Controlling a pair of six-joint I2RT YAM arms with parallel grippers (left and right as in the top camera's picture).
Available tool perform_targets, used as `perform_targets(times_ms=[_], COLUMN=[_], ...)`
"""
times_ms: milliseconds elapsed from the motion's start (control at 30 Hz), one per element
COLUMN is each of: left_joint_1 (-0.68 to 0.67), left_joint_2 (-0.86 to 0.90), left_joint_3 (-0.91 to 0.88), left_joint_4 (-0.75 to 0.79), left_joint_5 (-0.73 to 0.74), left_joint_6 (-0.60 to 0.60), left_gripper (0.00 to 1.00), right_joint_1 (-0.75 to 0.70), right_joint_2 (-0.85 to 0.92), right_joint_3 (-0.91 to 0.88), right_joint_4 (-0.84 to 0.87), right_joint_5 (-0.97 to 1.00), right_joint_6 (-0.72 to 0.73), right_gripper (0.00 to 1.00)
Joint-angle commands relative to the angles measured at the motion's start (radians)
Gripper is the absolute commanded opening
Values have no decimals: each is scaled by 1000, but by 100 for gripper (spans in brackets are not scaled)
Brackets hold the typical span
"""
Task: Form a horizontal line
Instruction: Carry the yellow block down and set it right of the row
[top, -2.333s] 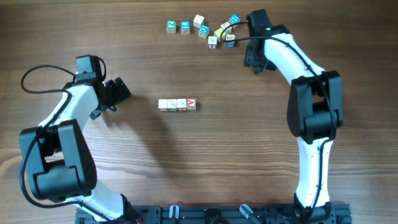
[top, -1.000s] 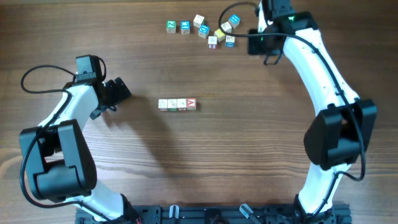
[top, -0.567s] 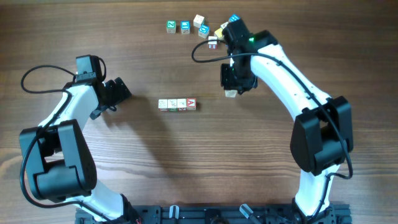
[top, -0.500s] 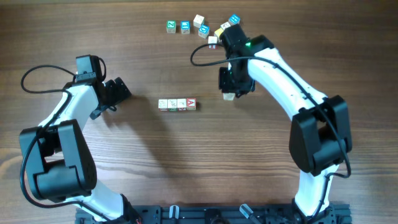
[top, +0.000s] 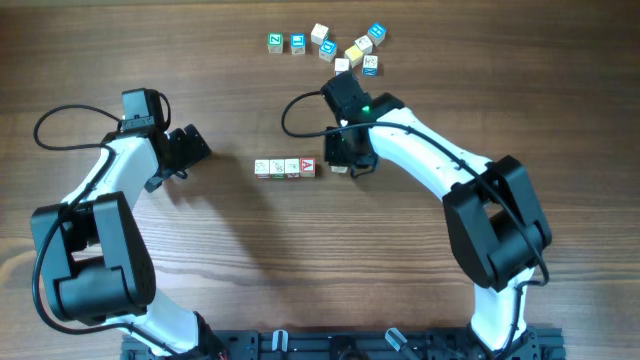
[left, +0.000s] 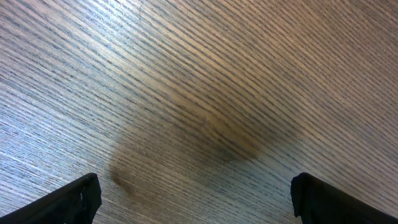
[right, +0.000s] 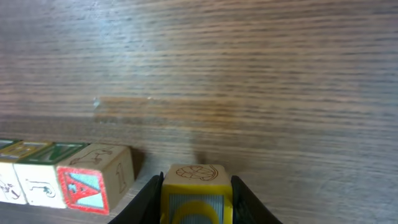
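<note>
The right claw (right: 198, 200) was closed partway on a yellow-marked cube (right: 196, 175), its fingers pressed against the cube's two sides, low over the surface (right: 261, 74). Whether the cube touched the surface could not be told. It sat just beside the red "A" cube (right: 83, 188) at the right end of the horizontal line (top: 285, 168), a narrow gap between them, evidently positioned to become the next member. The line lay mid-surface, edge to edge, well apart from the loose cubes (top: 340, 45) at the far edge. The left claw (top: 188, 148) stood fully open and empty, off to the left, presumably to leave the working arm room. Judged outstanding: close the gap and release.
</note>
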Motion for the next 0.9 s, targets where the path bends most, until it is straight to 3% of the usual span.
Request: perform_targets(times_ms=[0, 133, 600, 867], left_joint_1=[3, 3, 3, 3], left_joint_2=[4, 4, 4, 4], left_joint_3=[-3, -3, -3, -3], left_joint_4=[0, 0, 0, 0], left_joint_5=[-6, -6, -6, -6], left_joint_6=[-6, -6, -6, -6], left_gripper=[100, 100, 100, 100], right_joint_1=[34, 36, 34, -35], right_joint_2=[20, 20, 20, 20], right_joint_3=[-3, -3, -3, -3], right_joint_4=[5, 5, 23, 81], right_joint_5=[76, 82, 138, 187], right_joint_6=[42, 52, 53, 105], right_gripper=[29, 30, 48, 48])
